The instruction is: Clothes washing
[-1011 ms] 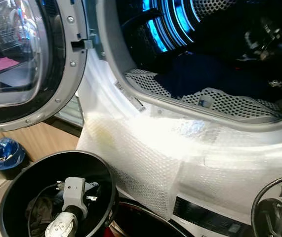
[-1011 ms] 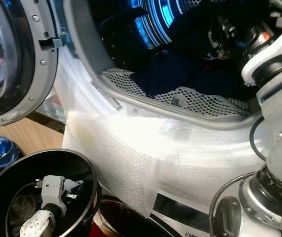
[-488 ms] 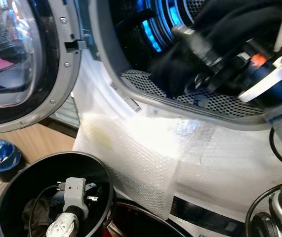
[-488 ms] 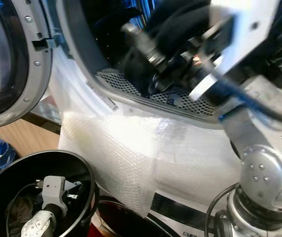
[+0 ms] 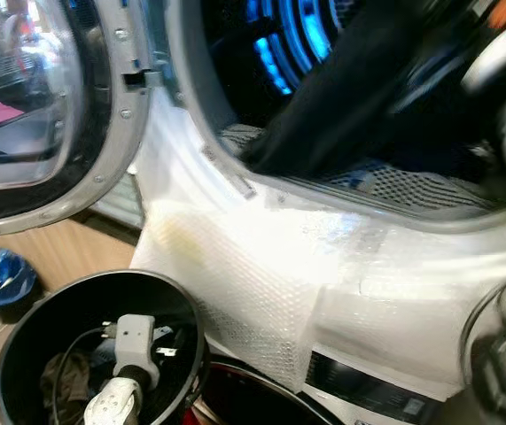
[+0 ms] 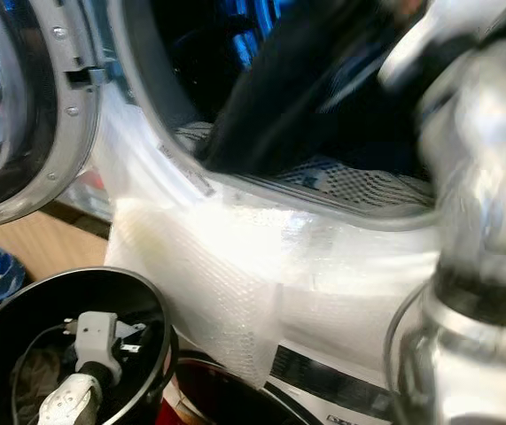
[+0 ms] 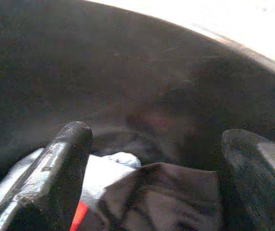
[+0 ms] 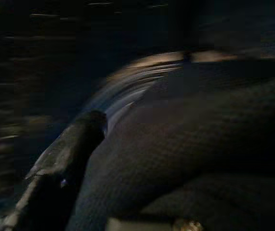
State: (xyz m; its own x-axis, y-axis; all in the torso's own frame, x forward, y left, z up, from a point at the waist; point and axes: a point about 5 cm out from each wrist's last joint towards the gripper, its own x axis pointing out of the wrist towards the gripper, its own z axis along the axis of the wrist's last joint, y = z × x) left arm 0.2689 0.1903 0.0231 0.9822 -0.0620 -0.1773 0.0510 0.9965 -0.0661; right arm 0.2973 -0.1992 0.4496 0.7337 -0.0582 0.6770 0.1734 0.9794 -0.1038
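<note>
Dark, limp cloth garment (image 5: pixel 341 97) hangs blurred across the mouth of the white front-loading washing machine (image 5: pixel 261 257), over its perforated drum floor. Right gripper (image 8: pixel 142 159): cloth lies against one finger; jaws' state cannot be told. Left gripper (image 7: pixel 151 159) sits inside the round black plastic basket (image 5: pixel 22 328), jaws spread above crumpled laundry.

A wooden panel (image 5: pixel 66 252) runs beneath the open washer door (image 5: pixel 49 115). A small bin with a blue liner (image 5: pixel 0 276) stands on the tiled floor below that door. Bright light glares off bubble wrap (image 5: pixel 261 283) right of the bin.
</note>
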